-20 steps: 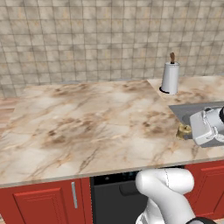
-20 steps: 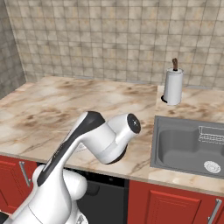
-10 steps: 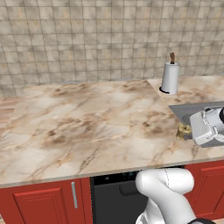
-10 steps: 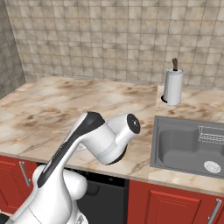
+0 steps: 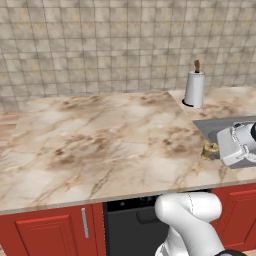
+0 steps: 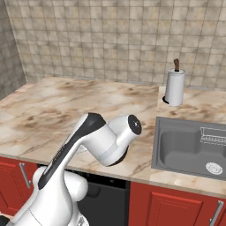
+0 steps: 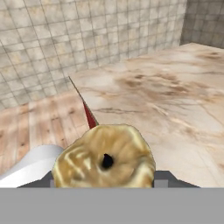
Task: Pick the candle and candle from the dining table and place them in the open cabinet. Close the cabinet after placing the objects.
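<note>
while clamped in the claw (image 7: 103,181), squat brass candle (image 7: 104,162), above the marbled counter (image 7: 175,100)

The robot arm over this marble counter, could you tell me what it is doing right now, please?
The gripper is closed on a squat brass-gold candle, which sits right in front of the hand camera. In the left base view the candle shows at the end of the hand, above the counter's front edge beside the sink. A white paper-towel roll stands farther back by the tiled wall. The cabinet it is meant for is not in these pictures.
</note>
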